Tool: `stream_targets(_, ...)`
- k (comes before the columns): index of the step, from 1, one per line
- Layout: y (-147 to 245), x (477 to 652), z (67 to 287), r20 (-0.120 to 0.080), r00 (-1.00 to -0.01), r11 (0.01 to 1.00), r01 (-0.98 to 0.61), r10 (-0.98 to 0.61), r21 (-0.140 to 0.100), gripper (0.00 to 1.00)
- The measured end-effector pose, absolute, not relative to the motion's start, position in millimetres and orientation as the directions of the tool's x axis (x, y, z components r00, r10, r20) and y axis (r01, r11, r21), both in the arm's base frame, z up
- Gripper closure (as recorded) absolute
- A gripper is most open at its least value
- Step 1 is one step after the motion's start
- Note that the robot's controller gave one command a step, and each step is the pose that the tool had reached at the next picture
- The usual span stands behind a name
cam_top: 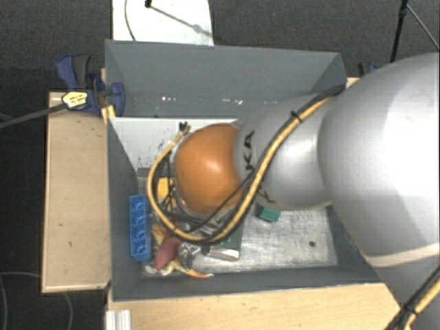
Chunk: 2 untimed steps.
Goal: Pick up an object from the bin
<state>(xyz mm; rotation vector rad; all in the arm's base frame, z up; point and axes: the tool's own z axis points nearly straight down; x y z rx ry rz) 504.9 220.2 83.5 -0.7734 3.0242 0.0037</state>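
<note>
Hanging over the small heap in the front-left corner of the bin [220, 81], the end effector [187, 243] is near a dark red piece [166, 254]; clenched or released, I cannot tell; a blue bar [139, 227] lies to its left, lengthwise along the wall.

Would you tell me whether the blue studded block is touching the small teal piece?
Apart: the camera view shows the blue block by the left wall and the teal piece far to its right.

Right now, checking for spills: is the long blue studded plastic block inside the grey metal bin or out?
Inside: the long blue studded plastic block lies lengthwise along the grey metal bin's left wall.
</note>
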Motion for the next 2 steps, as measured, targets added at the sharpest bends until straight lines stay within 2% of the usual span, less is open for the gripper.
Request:
stream_targets(1, 219.1, 517.1, 76.3, -0.003, -0.792, 0.792, -0.61, -0.61, -0.007, 0.0)
stream_targets(2, 211.6, 504.1, 75.4, -0.012, -0.832, 0.832, -0.555, -0.555, -0.006, 0.0)
